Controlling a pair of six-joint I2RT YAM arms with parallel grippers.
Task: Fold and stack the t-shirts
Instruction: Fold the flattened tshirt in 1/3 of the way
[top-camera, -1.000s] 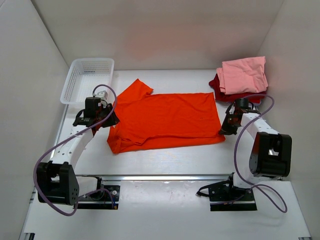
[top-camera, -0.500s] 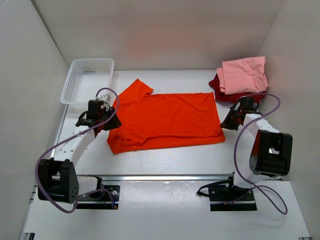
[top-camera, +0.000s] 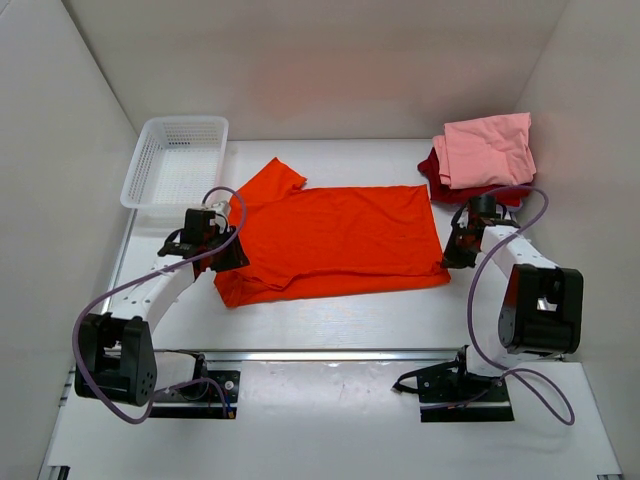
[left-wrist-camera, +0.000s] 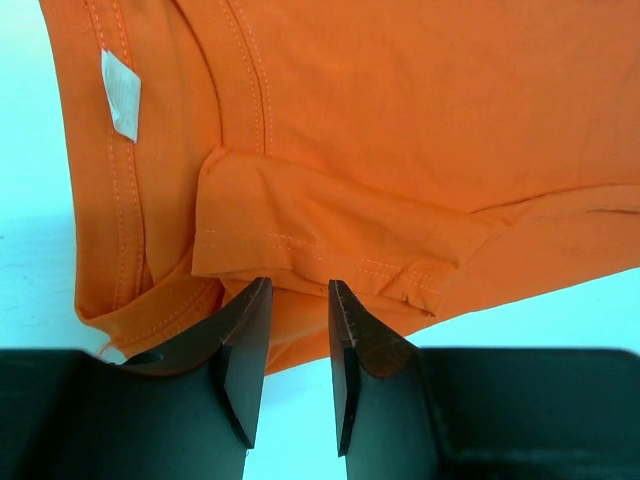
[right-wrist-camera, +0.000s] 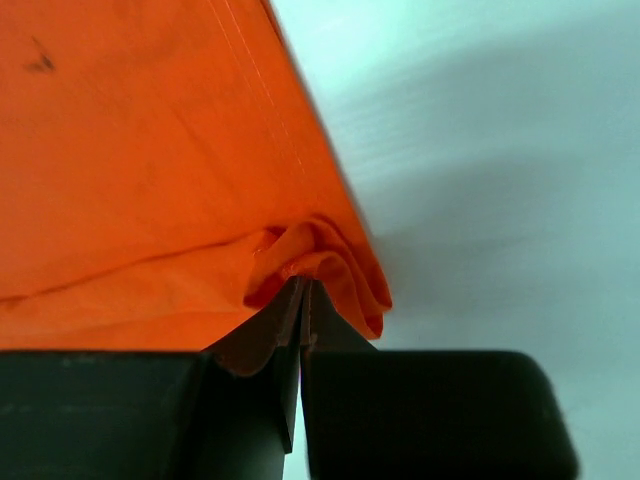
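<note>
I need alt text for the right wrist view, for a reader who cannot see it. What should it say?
The right gripper is shut on a bunched edge of the orange t-shirt, seen close up. The shirt fills the left of the view; the white table shows on the right.

Bright even light, soft shadows; right wrist view blurs orange t-shirt (right-wrist-camera: 140, 150).

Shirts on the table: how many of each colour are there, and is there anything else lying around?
orange shirt: 1
pink shirt: 1
dark red shirt: 1
white basket: 1
Total: 4 things, 3 of them shirts.
</note>
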